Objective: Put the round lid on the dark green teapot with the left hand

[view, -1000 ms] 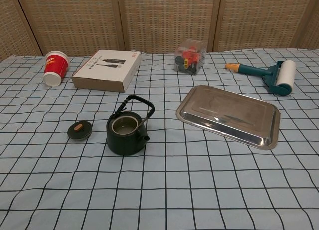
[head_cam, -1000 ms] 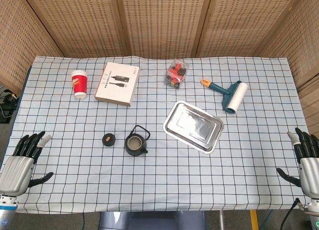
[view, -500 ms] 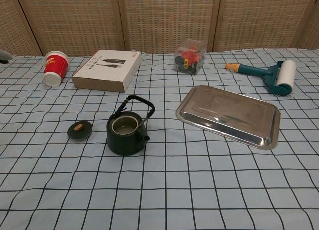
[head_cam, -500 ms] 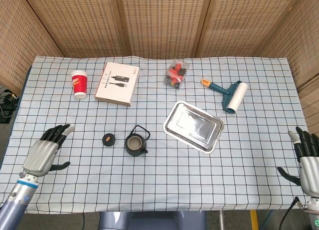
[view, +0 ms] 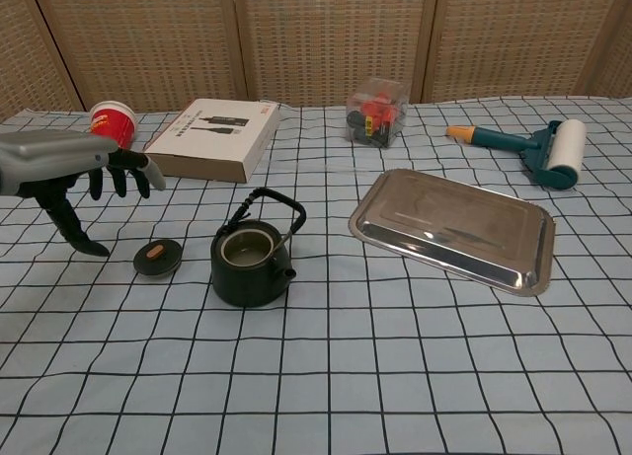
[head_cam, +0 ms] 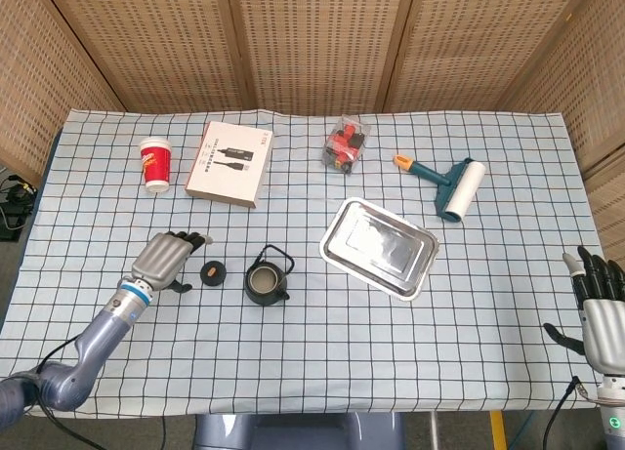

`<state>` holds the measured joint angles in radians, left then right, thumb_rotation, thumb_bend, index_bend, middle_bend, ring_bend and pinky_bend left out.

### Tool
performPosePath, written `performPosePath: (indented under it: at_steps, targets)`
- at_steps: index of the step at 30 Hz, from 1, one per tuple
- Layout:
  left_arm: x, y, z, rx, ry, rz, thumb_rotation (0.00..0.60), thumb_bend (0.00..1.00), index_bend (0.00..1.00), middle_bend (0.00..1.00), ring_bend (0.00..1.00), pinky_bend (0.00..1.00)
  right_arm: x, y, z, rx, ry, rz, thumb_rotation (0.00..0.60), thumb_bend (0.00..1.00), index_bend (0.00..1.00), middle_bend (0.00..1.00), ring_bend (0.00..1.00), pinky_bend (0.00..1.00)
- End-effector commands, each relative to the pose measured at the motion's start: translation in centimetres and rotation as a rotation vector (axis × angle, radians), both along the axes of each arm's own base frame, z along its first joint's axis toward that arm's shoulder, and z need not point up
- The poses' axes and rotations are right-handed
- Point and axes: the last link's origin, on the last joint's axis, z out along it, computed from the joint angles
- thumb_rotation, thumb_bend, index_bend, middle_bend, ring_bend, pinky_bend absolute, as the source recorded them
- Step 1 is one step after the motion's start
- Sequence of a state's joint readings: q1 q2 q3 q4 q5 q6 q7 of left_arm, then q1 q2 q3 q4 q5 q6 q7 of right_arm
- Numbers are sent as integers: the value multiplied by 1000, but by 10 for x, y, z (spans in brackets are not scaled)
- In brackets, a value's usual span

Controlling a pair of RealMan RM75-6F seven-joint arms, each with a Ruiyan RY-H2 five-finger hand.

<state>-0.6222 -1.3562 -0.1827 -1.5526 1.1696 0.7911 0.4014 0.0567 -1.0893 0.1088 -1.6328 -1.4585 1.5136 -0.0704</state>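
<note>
The dark green teapot stands uncovered on the checked cloth, its handle raised. Its round dark lid with a small brown knob lies flat just left of it. My left hand hovers close to the lid's left side, fingers apart and holding nothing, apart from the lid. My right hand is at the table's near right edge, fingers spread and empty; the chest view does not show it.
A steel tray lies right of the teapot. At the back stand a red cup, a white box, a clear box of small parts and a lint roller.
My left arm has swept from the near left table edge rightward and forward, bringing the hand down beside the lid. The right hand has barely moved.
</note>
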Motion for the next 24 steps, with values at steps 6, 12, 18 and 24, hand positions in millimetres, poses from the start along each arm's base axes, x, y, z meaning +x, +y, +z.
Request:
performPosePath:
  at_steps: [6,12,18,24]
  targets:
    - [-7,5,-29,-58,66,6,600,47,250,268,305,390,-6,-5,-2,2,6,-26,600,0,0,0,0,0]
    - [-8,7,-39,-60,82,-6,600,48,269,279,321,407,-10,-8,-2,5,4,-44,600,0,0,0,0,0]
    - [-5,11,-48,-57,101,-27,600,48,280,282,328,413,-10,-8,-2,4,4,-44,600,0,0,0,0,0]
    - [2,14,-53,-34,102,-49,600,48,283,283,331,416,-11,-8,-3,5,4,-44,600,0,0,0,0,0]
